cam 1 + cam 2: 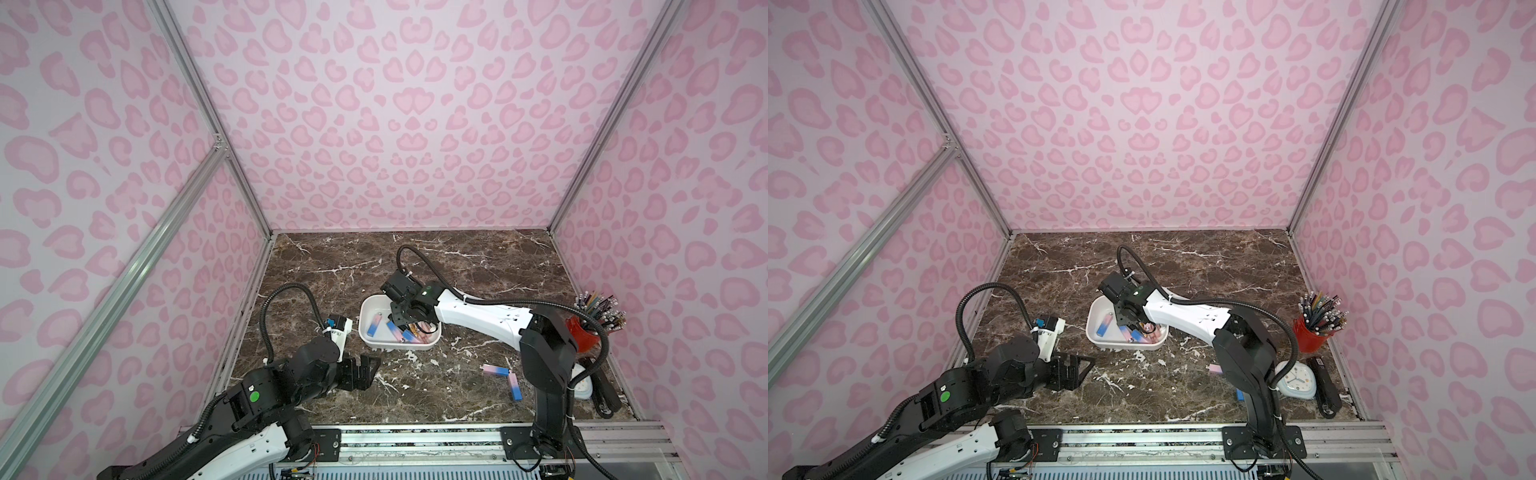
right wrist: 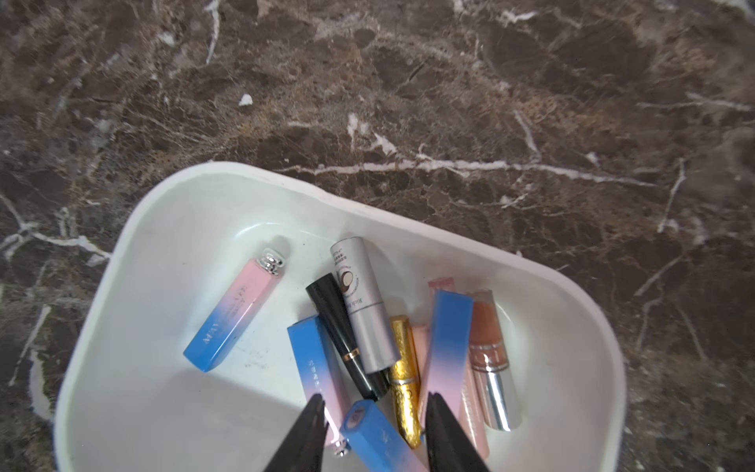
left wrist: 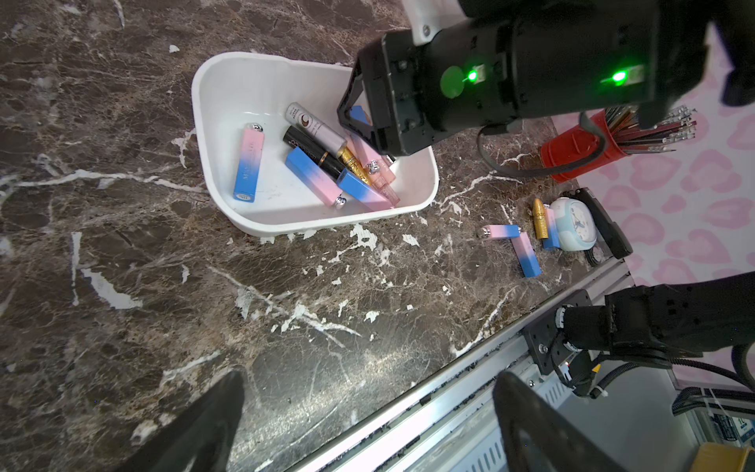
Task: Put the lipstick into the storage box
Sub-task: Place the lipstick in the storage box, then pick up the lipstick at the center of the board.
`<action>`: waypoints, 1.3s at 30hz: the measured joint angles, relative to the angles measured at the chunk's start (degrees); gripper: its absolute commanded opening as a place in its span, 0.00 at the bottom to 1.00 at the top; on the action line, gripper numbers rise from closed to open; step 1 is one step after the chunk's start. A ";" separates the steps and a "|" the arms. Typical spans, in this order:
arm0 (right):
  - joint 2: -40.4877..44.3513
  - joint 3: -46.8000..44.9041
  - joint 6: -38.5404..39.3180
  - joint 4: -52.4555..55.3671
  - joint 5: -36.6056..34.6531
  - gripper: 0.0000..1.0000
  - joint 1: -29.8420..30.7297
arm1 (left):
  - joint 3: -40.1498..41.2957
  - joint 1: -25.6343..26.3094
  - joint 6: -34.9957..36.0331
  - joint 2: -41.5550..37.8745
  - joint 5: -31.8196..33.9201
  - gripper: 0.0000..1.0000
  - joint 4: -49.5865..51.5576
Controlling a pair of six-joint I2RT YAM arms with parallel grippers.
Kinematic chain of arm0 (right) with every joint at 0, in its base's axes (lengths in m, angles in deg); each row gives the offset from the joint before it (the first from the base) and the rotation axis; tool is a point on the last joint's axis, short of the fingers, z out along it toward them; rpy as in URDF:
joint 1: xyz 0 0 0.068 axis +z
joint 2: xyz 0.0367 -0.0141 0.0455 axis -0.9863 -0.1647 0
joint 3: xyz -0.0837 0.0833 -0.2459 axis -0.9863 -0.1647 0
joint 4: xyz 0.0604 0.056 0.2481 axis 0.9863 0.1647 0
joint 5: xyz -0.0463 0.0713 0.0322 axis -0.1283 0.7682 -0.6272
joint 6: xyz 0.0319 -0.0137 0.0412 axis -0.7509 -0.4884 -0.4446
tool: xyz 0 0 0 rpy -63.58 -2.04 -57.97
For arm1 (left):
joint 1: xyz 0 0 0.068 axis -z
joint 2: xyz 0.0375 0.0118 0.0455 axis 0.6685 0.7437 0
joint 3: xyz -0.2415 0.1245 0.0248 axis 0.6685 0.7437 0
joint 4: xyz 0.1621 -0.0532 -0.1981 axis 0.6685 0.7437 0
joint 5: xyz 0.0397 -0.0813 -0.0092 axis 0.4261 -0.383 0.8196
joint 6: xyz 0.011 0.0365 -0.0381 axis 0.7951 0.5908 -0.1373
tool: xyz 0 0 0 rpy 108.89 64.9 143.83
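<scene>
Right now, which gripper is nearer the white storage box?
Right. The right gripper is above the inside of the storage box, a blue-pink lipstick between its fingers. The left gripper is open over the marble tabletop beside the box, apart from it.

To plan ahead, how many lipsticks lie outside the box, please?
4: two pink-blue on the table, one gold and one pink-blue by the clock; more may be hidden.

1. A dark brown, white-veined marble-patterned tabletop carries everything.
2. A shallow white plastic storage box with rounded corners sits near its middle.
3. Toward the right, well apart from the box, a square pink-and-blue lipstick lies close to a second pink-and-blue lipstick.
4. A gold bullet-shaped lipstick is just beside a pale blue clock.
5. A red cup of pencils and a long black object sit along the right edge.
</scene>
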 measured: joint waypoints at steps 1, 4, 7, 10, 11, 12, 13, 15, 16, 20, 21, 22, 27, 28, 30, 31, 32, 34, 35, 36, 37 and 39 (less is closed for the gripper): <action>2.36 -2.21 0.13 -0.39 -0.39 0.44 -0.42 | -0.15 0.00 0.04 0.61 -0.24 0.98 -0.15; 9.49 -10.23 -0.13 0.55 -2.34 0.45 -1.99 | -0.26 0.00 0.26 2.91 -1.44 0.98 -1.36; 17.59 -21.62 -2.16 1.31 -3.91 0.45 -4.26 | -0.22 0.00 1.22 7.10 -3.91 0.98 -4.66; 23.65 -31.06 -5.33 3.10 -5.46 0.46 -6.23 | -0.46 0.09 1.95 12.37 -6.47 0.98 -8.28; 25.33 -33.75 -6.56 3.67 -5.86 0.46 -6.64 | -0.72 0.11 2.49 14.08 -7.28 0.98 -9.35; 27.34 -36.72 -8.17 4.48 -6.32 0.47 -6.97 | -1.18 0.13 3.06 15.65 -7.93 0.98 -10.34; 29.27 -39.41 -9.68 4.98 -6.67 0.47 -7.10 | -1.84 0.22 3.21 17.33 -8.74 0.98 -11.41; 32.68 -43.41 -12.68 6.23 -7.10 0.48 -7.15 | -2.84 0.35 4.22 20.09 -10.14 0.98 -13.97; 34.07 -44.72 -13.92 6.75 -7.37 0.50 -7.15 | -3.34 0.50 4.52 21.22 -10.82 0.98 -14.99; 39.82 -49.51 -19.96 8.50 -8.63 0.54 -7.17 | -4.68 0.90 5.66 24.63 -13.40 0.98 -18.27; 41.07 -50.64 -21.33 8.63 -8.90 0.54 -7.19 | -4.83 0.98 5.95 25.27 -13.94 0.98 -18.84; 42.14 -51.74 -22.51 8.98 -8.90 0.54 -7.21 | -4.85 1.01 6.03 25.66 -14.53 0.98 -19.37; 45.77 -56.48 -27.15 9.38 -8.24 0.54 -7.41 | -4.83 1.16 6.62 26.08 -15.72 0.98 -20.48; 46.31 -57.18 -27.63 9.35 -7.85 0.54 -7.41 | -4.81 1.18 6.62 26.08 -15.80 0.98 -20.63; 47.58 -58.82 -28.83 9.03 -6.99 0.55 -7.41 | -4.68 1.20 6.71 26.05 -16.04 0.98 -20.68; 48.11 -59.30 -29.09 9.05 -6.73 0.55 -7.41 | -4.61 1.20 6.97 26.05 -16.02 0.98 -20.68; 48.89 -59.80 -29.51 8.94 -6.40 0.55 -7.41 | -4.52 1.20 7.08 26.03 -16.06 0.98 -20.68; 50.51 -60.81 -30.10 8.52 -6.05 0.56 -7.43 | -4.50 1.18 7.08 25.99 -16.15 0.98 -20.68; 51.39 -61.26 -30.25 8.24 -5.81 0.56 -7.50 | -4.46 1.18 7.13 25.97 -16.17 0.98 -20.68; 52.19 -61.66 -30.42 8.00 -5.66 0.56 -7.52 | -4.39 1.18 7.34 25.97 -16.20 0.98 -20.74; 52.89 -62.03 -30.62 7.74 -5.46 0.56 -7.52 | -4.37 1.18 7.45 25.97 -16.20 0.98 -20.72; 54.05 -62.75 -30.80 7.48 -5.11 0.56 -7.52 | -4.37 1.18 7.48 25.99 -16.20 0.98 -20.74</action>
